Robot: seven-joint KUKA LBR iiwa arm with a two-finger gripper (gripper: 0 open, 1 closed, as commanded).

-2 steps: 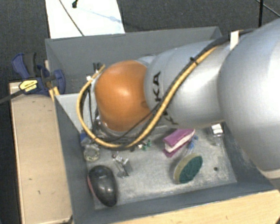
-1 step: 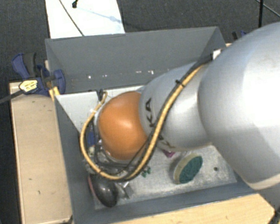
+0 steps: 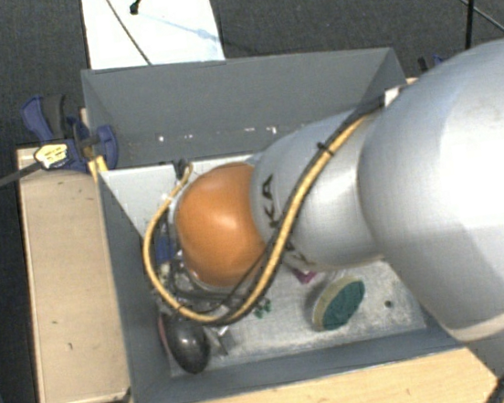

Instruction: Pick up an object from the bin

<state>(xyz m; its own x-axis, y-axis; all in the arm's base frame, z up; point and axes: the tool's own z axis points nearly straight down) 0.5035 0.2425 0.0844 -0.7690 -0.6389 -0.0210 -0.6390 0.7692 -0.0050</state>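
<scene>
My gripper (image 3: 194,296) is low in the front left part of the bin, mostly hidden under the orange wrist cover. Right below it, in the front left corner, lies a dark grey rounded metal thing like a spoon bowl (image 3: 186,345). I cannot tell whether the gripper touches it. A small dark green bit (image 3: 264,309) lies on the floor just right of the gripper.
A round disc with a cream rim and a dark green face (image 3: 338,305) leans at the front right of the bin floor. A purple thing (image 3: 303,276) peeks out from under the arm. The arm covers the bin's middle and right.
</scene>
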